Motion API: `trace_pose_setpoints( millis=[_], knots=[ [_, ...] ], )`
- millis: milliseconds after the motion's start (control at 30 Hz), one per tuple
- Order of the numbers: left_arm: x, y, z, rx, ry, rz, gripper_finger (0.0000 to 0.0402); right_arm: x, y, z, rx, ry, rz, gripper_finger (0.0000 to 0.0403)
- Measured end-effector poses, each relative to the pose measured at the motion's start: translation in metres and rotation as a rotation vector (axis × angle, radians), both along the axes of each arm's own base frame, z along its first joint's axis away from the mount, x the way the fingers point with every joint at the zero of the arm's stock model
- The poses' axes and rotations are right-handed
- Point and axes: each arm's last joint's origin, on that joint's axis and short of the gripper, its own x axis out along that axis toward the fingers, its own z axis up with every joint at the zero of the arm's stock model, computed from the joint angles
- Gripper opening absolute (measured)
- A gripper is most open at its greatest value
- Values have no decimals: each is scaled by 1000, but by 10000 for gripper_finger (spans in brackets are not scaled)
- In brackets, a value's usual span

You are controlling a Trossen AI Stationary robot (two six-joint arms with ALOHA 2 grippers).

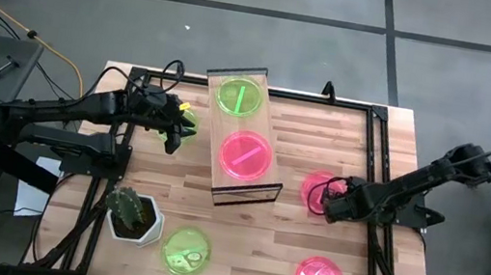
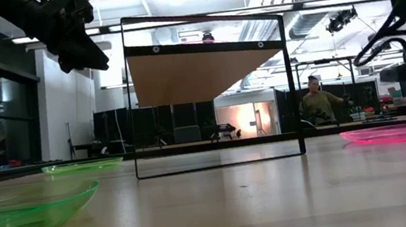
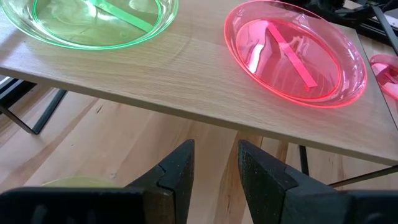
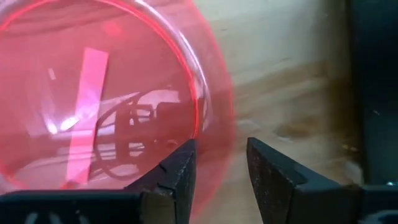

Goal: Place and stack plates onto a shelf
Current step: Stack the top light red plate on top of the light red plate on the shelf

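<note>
The right gripper (image 4: 219,180) has its fingers parted around the rim of a pink plate (image 4: 93,93) on the table, right of the shelf (image 1: 262,191). Pickup looks underway; next it must pinch and lift. The left gripper (image 3: 214,177), fingers apart and empty, waits beside the shelf.

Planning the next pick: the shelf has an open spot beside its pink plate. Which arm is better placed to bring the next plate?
The right. Its tool sits at the rim of a pink plate on the table just right of the shelf, fingers open around that edge. The left tool hovers empty beside the shelf.
</note>
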Motion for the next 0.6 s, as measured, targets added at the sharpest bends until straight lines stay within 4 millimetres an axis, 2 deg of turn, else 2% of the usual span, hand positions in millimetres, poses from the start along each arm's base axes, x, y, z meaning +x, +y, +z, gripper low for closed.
trace_pose_setpoints(
  millis=[133, 333, 600],
  knots=[
    [0, 0, 0, 0, 0, 0, 111, -2, -6, -9, 4, -25, -28, 125],
    [0, 0, 0, 1, -2, 1, 111, 1, -8, -5, -5, -24, -35, 114],
    [0, 1, 0, 26, 8, 38, 111, 3, -9, -5, -45, -59, -5, 8]
  ],
)
